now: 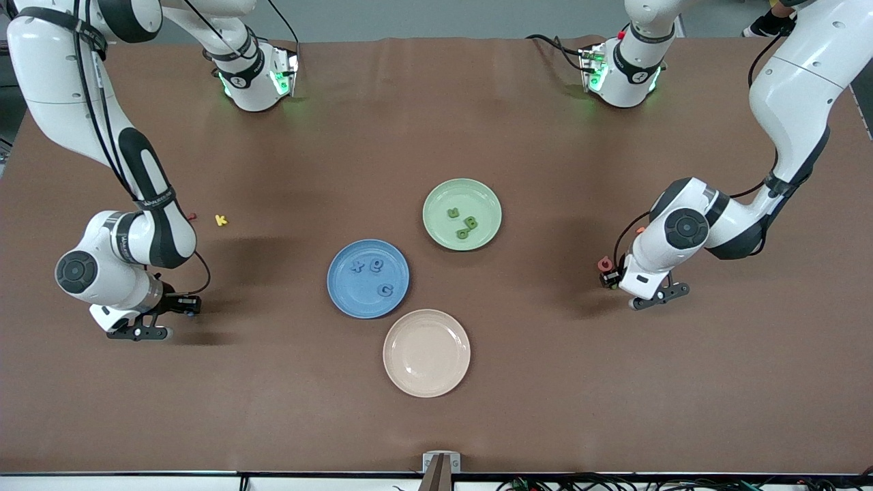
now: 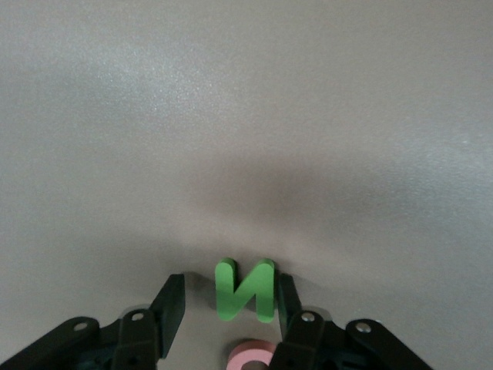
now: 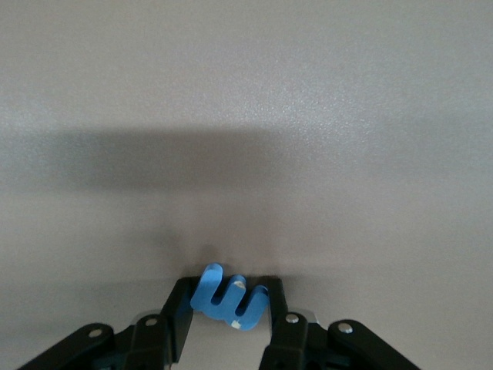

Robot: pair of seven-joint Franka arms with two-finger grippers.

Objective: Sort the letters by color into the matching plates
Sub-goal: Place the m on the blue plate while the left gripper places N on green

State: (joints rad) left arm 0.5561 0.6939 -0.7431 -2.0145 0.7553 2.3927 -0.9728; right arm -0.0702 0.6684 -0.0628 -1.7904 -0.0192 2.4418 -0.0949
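My right gripper (image 3: 229,299) is low over the table at the right arm's end, shut on a small blue letter (image 3: 229,301) that sits tilted between both fingers. At the other end, my left gripper (image 2: 229,302) stands open around a green letter N (image 2: 245,289); one finger touches it and the other is a little apart. The blue plate (image 1: 354,296) holds three blue letters (image 1: 376,266). On the pale green plate (image 1: 443,198) lie three green letters (image 1: 470,221). In the front view the right gripper (image 1: 185,307) and left gripper (image 1: 607,279) are both down at table level.
A beige plate (image 1: 427,352) lies nearer the front camera than the blue plate. A pink letter (image 2: 250,354) lies just beside the green N, under the left hand. A yellow K (image 1: 220,219) and a red letter (image 1: 193,217) lie near the right arm.
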